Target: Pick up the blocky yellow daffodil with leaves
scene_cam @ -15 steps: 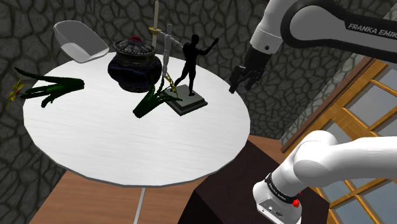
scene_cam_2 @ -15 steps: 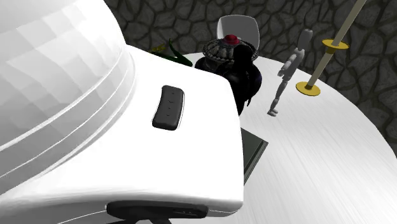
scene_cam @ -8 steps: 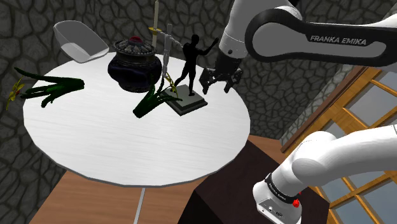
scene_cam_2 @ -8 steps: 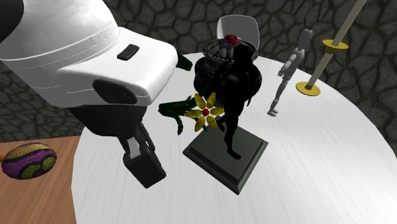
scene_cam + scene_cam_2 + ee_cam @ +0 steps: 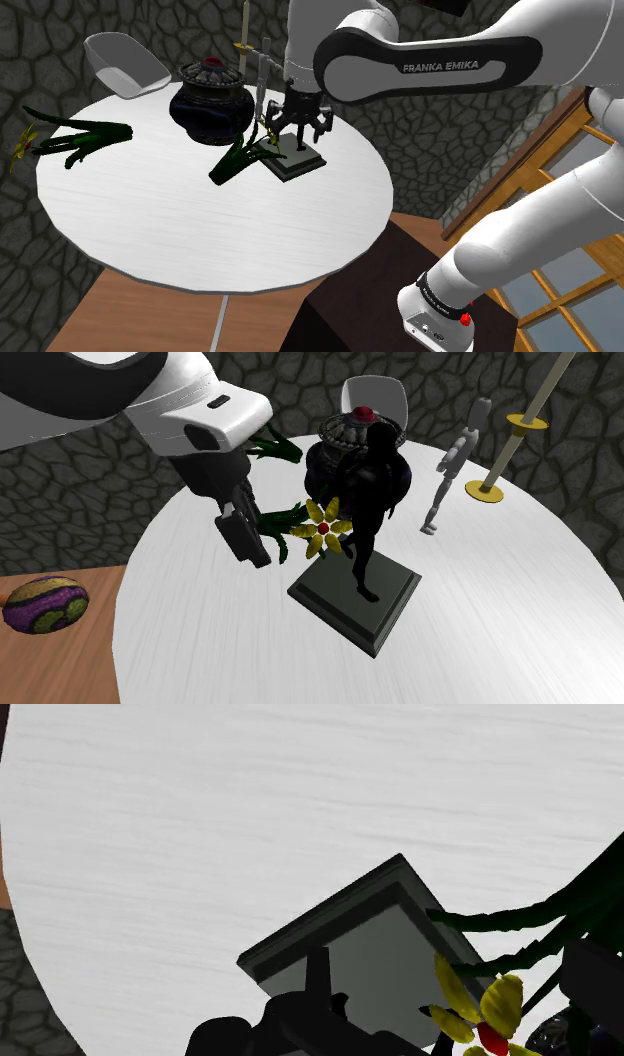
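The yellow daffodil (image 5: 322, 529) has a red centre and dark green leaves (image 5: 281, 525). It lies on the round white table (image 5: 200, 230) against the square base (image 5: 358, 599) of a black figure statue (image 5: 368, 482). In the shoulder view its bloom (image 5: 267, 127) and leaves (image 5: 232, 160) sit left of that base. My gripper (image 5: 298, 127) hangs open in front of the statue, just right of the bloom. In the second exterior view the gripper (image 5: 248, 544) hovers beside the leaves, apart from them. The wrist view has the flower (image 5: 485, 1009) beside the base (image 5: 370, 944).
A second leafy plant (image 5: 78, 138) with a small yellow bloom lies at the table's far left. A dark vase (image 5: 208, 100), a grey mannequin (image 5: 455, 457), a yellow-ringed pole (image 5: 510, 437) and a white scoop-shaped object (image 5: 125, 62) stand behind. A colourful ball (image 5: 45, 602) rests on the floor.
The arm has swung leftward in the shoulder view, from beyond the table's right edge to in front of the statue. In the second exterior view the hand moved back, uncovering the flower.
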Robot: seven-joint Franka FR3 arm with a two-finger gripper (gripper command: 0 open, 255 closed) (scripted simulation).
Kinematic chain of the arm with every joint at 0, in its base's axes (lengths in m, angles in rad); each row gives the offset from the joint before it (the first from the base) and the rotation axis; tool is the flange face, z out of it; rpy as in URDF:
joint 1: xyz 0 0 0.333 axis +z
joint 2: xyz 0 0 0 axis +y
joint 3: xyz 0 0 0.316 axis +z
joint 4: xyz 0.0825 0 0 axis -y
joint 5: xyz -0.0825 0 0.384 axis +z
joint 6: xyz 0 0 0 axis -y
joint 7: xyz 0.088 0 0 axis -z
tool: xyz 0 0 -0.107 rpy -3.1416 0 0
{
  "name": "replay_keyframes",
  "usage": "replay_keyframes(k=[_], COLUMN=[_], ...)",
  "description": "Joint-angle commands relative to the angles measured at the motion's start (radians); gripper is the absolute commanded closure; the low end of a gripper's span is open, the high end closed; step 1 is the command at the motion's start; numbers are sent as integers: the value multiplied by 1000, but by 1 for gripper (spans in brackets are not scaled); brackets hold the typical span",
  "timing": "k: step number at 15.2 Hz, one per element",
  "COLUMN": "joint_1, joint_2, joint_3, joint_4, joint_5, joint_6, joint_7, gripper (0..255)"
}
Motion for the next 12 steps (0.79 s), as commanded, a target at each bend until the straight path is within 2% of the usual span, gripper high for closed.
replay_keyframes(k=[1, 3, 5, 10, 11, 12], joint_1=[-20, -18, 11, 156, 192, 195], joint_2=[115, 235, 358, 651, 707, 708], joint_3=[58, 94, 105, 51, 31, 27], joint_4=[83, 181, 289, 612, 688, 691], joint_5=[-96, -199, -303, -508, -540, -540], joint_6=[-12, -53, -109, -282, -319, -319], joint_7=[147, 277, 396, 599, 624, 624], gripper=[0, 0, 0, 0, 0, 0])
